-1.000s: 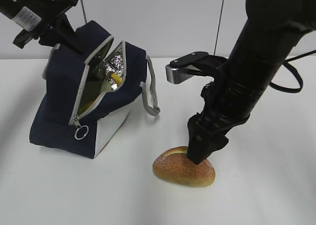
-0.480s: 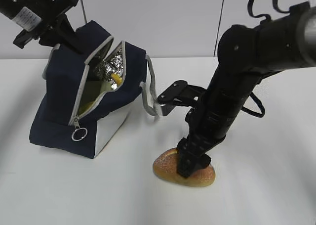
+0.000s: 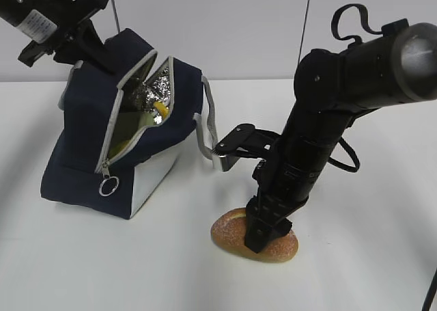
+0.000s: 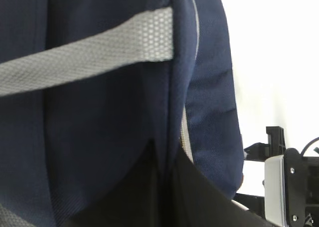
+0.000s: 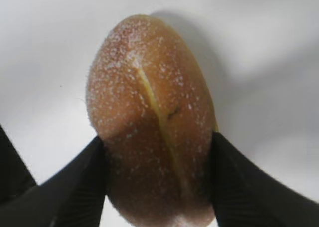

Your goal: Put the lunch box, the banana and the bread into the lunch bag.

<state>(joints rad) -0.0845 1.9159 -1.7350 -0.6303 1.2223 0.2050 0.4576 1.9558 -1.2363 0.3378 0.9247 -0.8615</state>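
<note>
Matte black right arm (image 3: 321, 133), looped black cable, silver wrist camera bracket (image 3: 225, 159), white-labelled black left arm (image 3: 48, 20)

The exterior view looks down at a slant from the front, facing the table's (image 3: 82, 270) far edge and the wall behind, and takes in both arms. The left wrist view sits pressed close to the lunch bag (image 4: 99, 137), whose navy fabric and grey strap fill most of it; that bag stands near the table's far left edge in the exterior view (image 3: 116, 147). The right wrist view looks straight down, very near, at the bread (image 5: 154, 122) between its fingers (image 5: 75, 187), shared with the exterior view (image 3: 229, 230).
</note>
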